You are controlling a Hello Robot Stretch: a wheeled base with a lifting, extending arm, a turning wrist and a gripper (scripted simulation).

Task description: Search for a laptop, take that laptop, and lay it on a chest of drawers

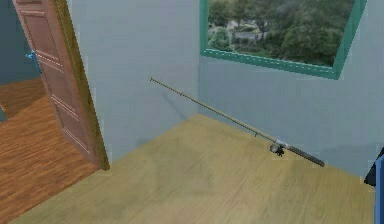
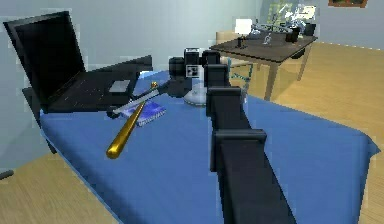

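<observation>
- Door (image 1: 60, 85): wooden, ajar at the forward view's left, with a fishing rod (image 1: 225, 118) leaning on the blue wall to its right, below a window (image 1: 285, 30).
- Laptop (image 2: 62, 62): lid raised, resting on the blue bed (image 2: 320, 150) at the arm side view's far left. Its keyboard half faces the middle of the bed, and its hinge line runs from lower left to upper right.
- Bat (image 2: 130, 130): yellow, lying slantwise on the bed between the laptop and the arm, with a small blue book (image 2: 152, 110) just beside it.
- Gripper (image 2: 163, 91): at the arm's far end, with clutter on the bed behind it. Its grip cannot be told, nor whether it holds anything.
- Key relation: the laptop lies to the gripper's left in this view, near but apart. The coming reach likely has to go leftward past the bat and book.
- Arm (image 2: 240, 160): a dark bar rising from the bottom edge over the bed.
- Table (image 2: 262, 48): stands beyond the bed at the upper right, well apart.
</observation>
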